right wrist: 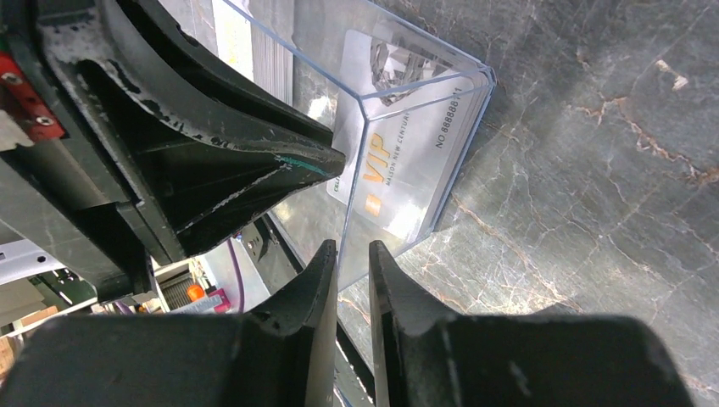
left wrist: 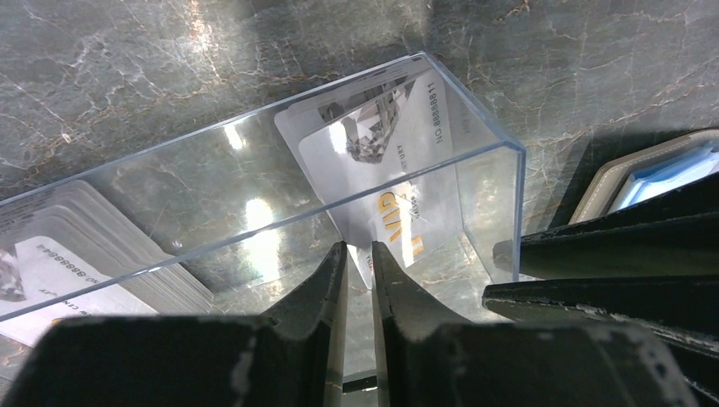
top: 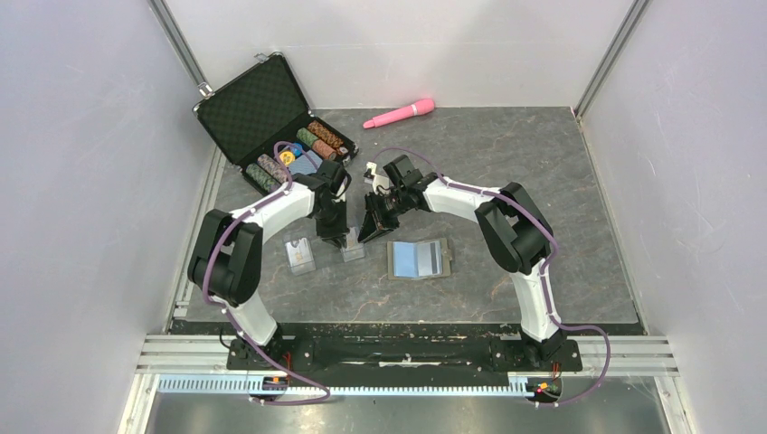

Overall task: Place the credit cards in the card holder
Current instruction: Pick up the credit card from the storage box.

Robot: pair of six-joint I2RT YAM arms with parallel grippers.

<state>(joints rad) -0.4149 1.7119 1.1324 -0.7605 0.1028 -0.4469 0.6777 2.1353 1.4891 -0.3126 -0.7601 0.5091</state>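
Card pinched inside the clear box (left wrist: 212,195)
Closed narrow, the left fingers (left wrist: 348,263) hold a credit card (left wrist: 398,161) by its edge; the right fingers (right wrist: 336,263) nip the box wall. Card holder (top: 419,259) lies open at 4 o'clock, card stack (top: 299,254) at 8.

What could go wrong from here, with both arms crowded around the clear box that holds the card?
1. The left gripper seems to pinch only the edge of the credit card; such a shallow hold may slip.
2. The right gripper clamps one thin wall of the clear box, so the box could tip or skid.
3. The two grippers sit very close and could collide.
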